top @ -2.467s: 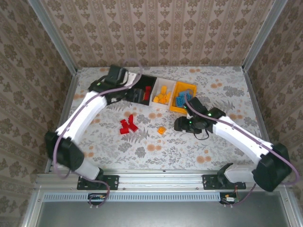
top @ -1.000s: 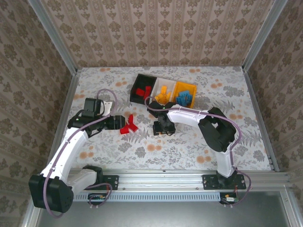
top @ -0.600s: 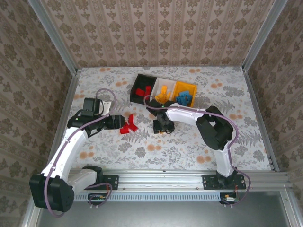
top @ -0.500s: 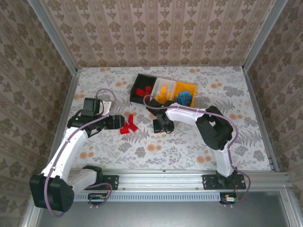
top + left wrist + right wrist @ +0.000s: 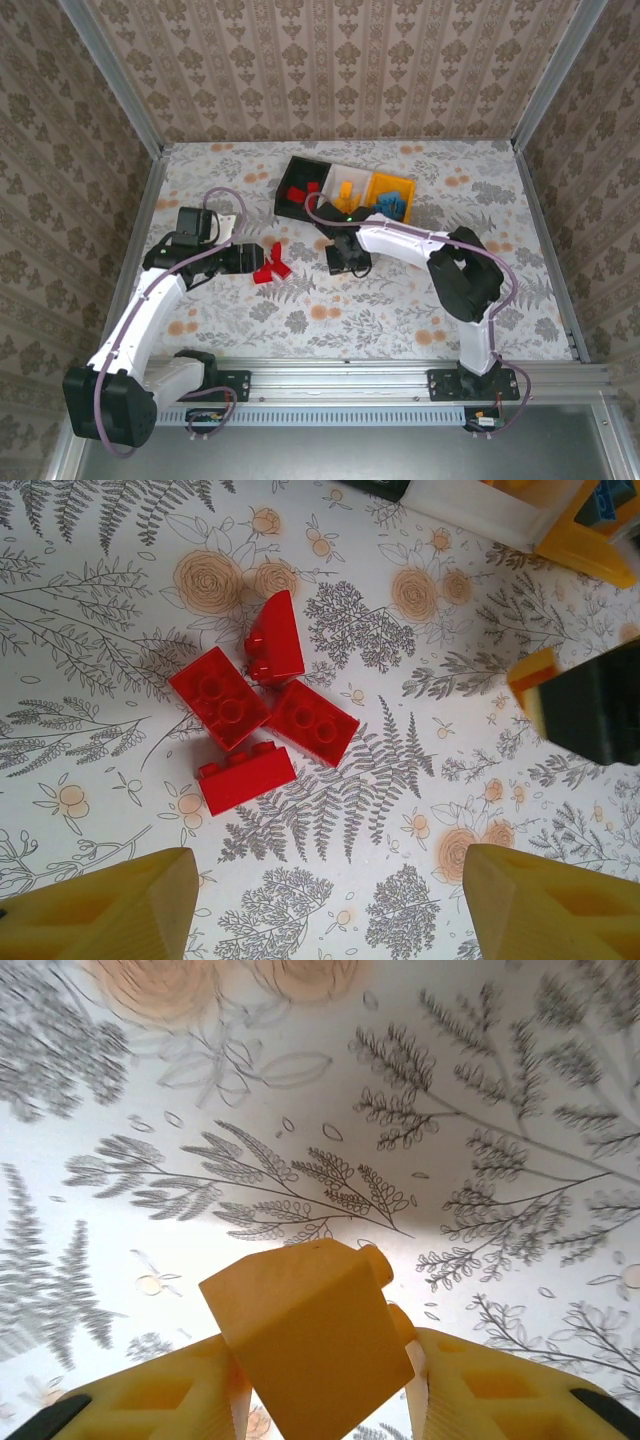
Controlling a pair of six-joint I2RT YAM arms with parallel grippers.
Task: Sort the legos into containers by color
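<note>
Over the last second the right tool (image 5: 346, 262) has lifted a little toward the upper part of the frame and its fingers have drawn in, while the left arm has kept its place. At the bottom centre of the right wrist view the right tool's two yellow fingers (image 5: 150, 1400) are closed narrowly on an orange brick (image 5: 305, 1345), which sits tilted between them, clear of the fern-and-flower patterned desk (image 5: 300, 1160) behind it. The left wrist view catches that same tool at the right edge as a dark block with a corner of orange beside it. The left tool (image 5: 325, 905) stands wide, one finger in each lower corner of its view, apart from four red bricks (image 5: 255, 715) that lie touching in a loose cluster on the desk at centre left. From the top view this cluster (image 5: 270, 265) is left of centre, just right of the left tool (image 5: 243, 260). Near the upper centre, the three joined bins stand in a row: the black bin (image 5: 284, 186) holds red pieces, the white bin (image 5: 352, 170) orange ones, and the orange-yellow bin (image 5: 396, 179) blue ones.
</note>
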